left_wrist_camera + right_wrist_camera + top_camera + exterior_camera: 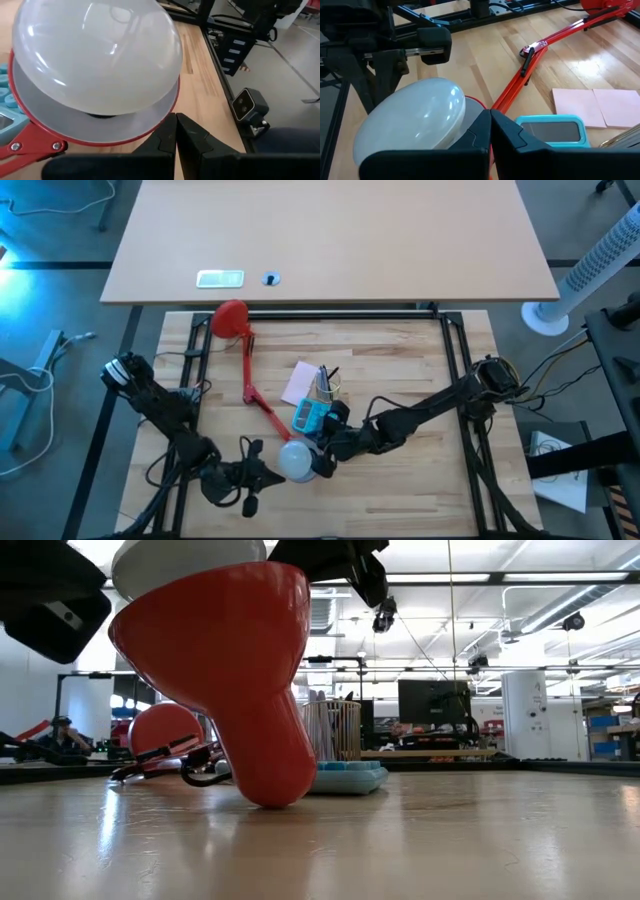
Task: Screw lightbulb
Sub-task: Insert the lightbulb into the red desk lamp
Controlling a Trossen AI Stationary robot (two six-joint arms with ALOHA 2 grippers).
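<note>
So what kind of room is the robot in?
Probably a lab or workshop. The low view shows exposed ceiling pipes, a monitor on a far bench, and the robot's wooden table sits in a metal frame.

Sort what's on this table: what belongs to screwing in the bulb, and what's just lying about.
For the job: lightbulb, sitting in the red lamp shade; the lamp's red arm; left gripper and right gripper, both at the shade's rim.

Lying about: blue calculator, pink notes, mesh pen cup.
</note>
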